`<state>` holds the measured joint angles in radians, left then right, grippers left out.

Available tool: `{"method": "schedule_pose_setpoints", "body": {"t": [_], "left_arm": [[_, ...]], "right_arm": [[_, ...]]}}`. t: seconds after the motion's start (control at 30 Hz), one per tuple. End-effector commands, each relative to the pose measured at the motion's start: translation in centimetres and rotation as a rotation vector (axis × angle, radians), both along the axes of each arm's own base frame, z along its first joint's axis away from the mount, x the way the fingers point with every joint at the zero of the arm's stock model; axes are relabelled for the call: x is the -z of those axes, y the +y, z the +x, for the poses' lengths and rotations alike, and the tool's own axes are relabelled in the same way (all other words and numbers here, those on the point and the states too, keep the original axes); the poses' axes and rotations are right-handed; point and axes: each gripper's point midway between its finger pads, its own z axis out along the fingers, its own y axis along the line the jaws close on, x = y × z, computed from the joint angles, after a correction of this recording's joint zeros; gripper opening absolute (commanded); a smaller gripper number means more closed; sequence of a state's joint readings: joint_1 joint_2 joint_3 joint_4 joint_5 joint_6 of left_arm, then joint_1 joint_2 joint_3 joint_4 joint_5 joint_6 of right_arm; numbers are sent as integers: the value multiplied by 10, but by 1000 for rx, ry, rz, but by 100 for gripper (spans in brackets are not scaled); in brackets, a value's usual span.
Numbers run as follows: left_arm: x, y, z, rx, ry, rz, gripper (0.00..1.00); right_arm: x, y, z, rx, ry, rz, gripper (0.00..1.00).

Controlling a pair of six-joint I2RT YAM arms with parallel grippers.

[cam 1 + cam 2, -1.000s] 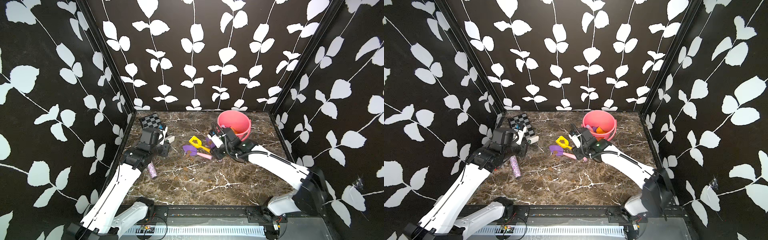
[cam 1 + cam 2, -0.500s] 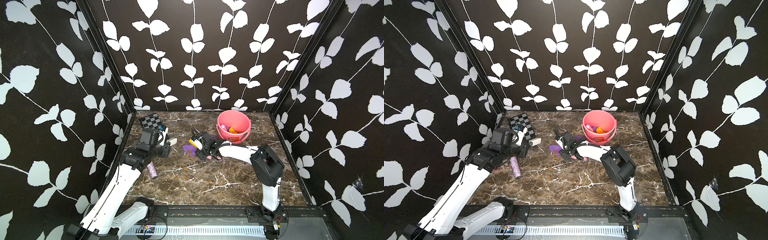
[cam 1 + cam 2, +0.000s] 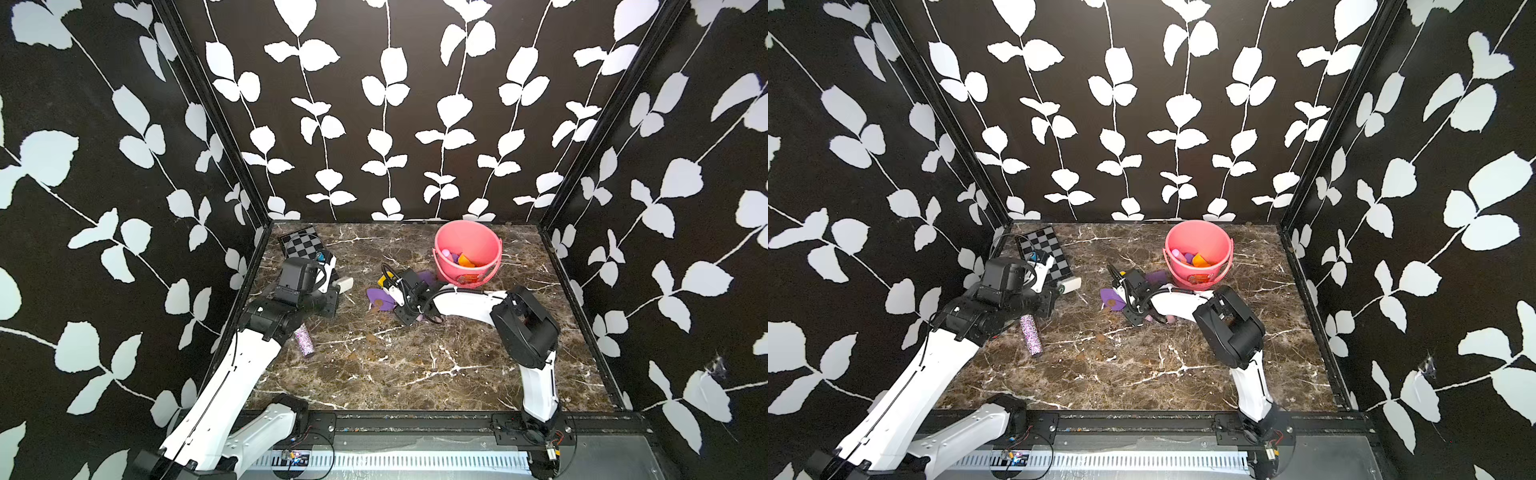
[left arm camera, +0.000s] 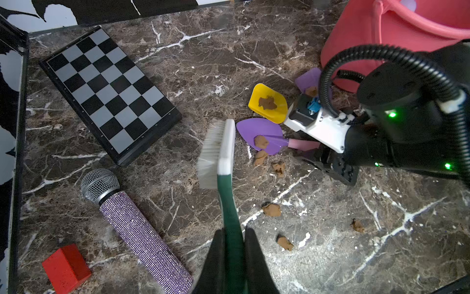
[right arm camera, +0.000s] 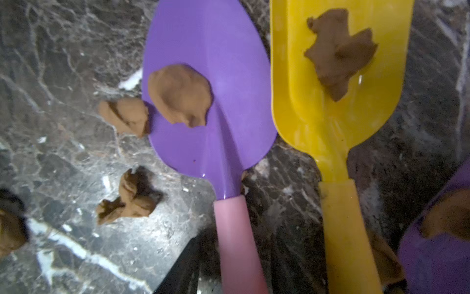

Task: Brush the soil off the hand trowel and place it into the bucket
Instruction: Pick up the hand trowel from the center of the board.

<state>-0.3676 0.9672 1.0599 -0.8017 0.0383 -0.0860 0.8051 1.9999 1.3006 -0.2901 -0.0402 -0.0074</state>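
The left gripper (image 4: 234,230) pinches the brush (image 4: 225,163) at the low end of its green handle. This leaves the white head and bristles jutting free toward the trowel (image 5: 229,142). The head stops short of the blade without touching it, probably waiting until the trowel is steadied.

The right gripper (image 3: 399,301) sits low over the pink handle, with the handle running in between its jaws. That seems meant to leave the whole blade open to the bristles. I cannot tell whether the jaws have clamped on the handle yet.

The trowel lies flat on the bench (image 3: 415,365), face up, past the middle toward the far edge. It is just beside the bucket (image 3: 467,239), on the bucket's left. The bucket stands upright near the far edge, right of centre, close enough that the drop should be short. It already has some coloured pieces in it.

The blade is glossy purple, pointed and shallowly dished. One smooth brown lump of soil (image 5: 179,95) sticks to it, off-centre near one rim, and the rest of the blade looks clean. A loose clump (image 5: 124,114) on the bench touches that same rim, and more clumps are scattered toward the near edge.

A yellow trowel (image 5: 338,107) lies alongside, close but apart, carrying its own lump. A sweep would likely have to keep clear of it.
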Motion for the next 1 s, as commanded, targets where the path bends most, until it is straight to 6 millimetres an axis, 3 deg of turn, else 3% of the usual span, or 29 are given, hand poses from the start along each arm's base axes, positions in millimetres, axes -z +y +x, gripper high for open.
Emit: {"method": "schedule_pose_setpoints", "body": {"t": [0.0, 0.53, 0.67, 0.97], "left_arm": [[-2, -1, 1, 6, -19, -10, 0], [-2, -1, 0, 6, -20, -19, 0], [-2, -1, 0, 1, -23, -21, 0], [-12, 0, 4, -21, -51, -40, 0]], "right_arm": [[10, -14, -17, -20, 41, -38, 38], [4, -15, -23, 3, 45, 0, 21], [-10, -14, -25, -4, 33, 23, 14], [-42, -23, -51, -49, 49, 39, 4]]}}
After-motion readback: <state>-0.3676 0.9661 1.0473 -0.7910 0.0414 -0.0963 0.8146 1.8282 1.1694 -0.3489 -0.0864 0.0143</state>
